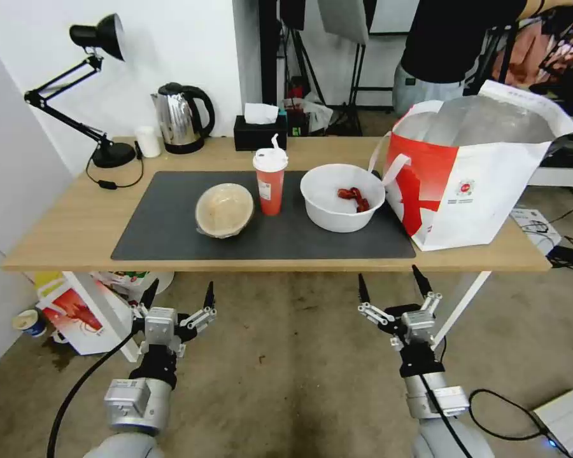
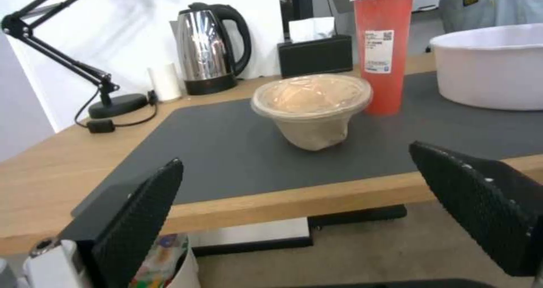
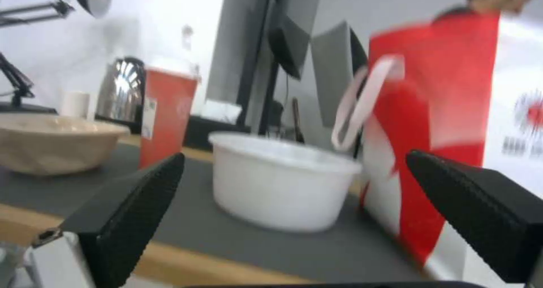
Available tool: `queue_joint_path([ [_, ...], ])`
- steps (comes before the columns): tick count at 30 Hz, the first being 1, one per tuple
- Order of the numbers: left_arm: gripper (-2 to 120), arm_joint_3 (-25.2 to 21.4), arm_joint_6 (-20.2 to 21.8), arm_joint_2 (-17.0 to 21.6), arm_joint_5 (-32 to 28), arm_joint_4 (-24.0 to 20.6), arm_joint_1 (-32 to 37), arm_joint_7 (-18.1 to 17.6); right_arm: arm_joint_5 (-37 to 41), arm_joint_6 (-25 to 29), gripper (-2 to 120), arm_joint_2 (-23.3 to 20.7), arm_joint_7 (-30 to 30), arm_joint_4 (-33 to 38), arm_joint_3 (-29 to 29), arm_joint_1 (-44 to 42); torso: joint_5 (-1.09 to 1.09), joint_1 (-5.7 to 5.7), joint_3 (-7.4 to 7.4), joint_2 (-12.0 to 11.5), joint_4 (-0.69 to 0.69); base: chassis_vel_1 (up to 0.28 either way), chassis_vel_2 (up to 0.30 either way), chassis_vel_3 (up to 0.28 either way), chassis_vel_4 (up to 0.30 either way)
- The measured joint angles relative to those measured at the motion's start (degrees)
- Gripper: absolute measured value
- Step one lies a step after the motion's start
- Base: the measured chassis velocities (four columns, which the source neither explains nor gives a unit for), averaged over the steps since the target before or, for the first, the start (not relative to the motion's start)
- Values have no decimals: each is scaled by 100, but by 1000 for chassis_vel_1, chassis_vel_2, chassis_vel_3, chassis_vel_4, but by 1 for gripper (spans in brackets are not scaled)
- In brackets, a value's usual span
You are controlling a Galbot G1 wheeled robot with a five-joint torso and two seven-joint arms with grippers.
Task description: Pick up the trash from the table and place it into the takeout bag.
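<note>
From the head view, nothing is bagged yet: all three pieces of trash sit on the dark grey mat (image 1: 172, 216) over the middle of the long light-wood tabletop (image 1: 63, 222). The shallow tan bowl (image 1: 224, 210) is leftmost, the red paper cup with white lid and straw (image 1: 270, 181) just beside it, then the large white round plastic bowl with red crayfish scraps (image 1: 342, 197). The big white takeout bag with the bold red patch and silver foil lining (image 1: 471, 184) stands open at the tabletop's right end, close beside the white bowl, one strap handle reaching to the bowl's rim. Both arms hang below the front edge: the left claw (image 1: 177, 296) spread wide and empty, the right claw (image 1: 389, 284) likewise agape, holding nothing. So the whole job is left, I'd say.

Over to the left wrist view: past the left claw (image 2: 294, 182), the tan bowl (image 2: 311, 107) sits dead ahead near the mat's front edge, a clear film over its top. The red cup's (image 2: 382, 50) lid is cut off, as is most of the white bowl (image 2: 492, 67).

Right wrist view, smeared: the right claw (image 3: 294, 182) faces the white bowl (image 3: 280, 180), with the takeout bag (image 3: 452, 110) alongside. The crayfish scraps are hidden by the bowl's wall, and the bag's logo is hard to make out.
</note>
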Motion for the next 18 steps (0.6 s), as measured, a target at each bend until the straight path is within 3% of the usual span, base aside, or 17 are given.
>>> queue_joint_path([
  [1,100,3,0,0,0,0,0,1,7,39,100,-70,-10,218,56,-81,-14,1,0,0,-5,0,0,0,0],
  [4,100,3,0,0,0,0,0,1,70,-7,100,-144,-23,400,91,-160,-3,0,0,0,-5,0,0,0,0],
  [10,100,2,0,0,0,0,0,1,298,-241,100,-346,-49,743,211,-242,-4,0,0,0,-3,0,0,0,0],
  [18,100,2,1,0,0,0,0,1,1114,-1158,100,-1146,-170,1731,793,-691,-5,0,-1,0,-4,0,0,0,0],
])
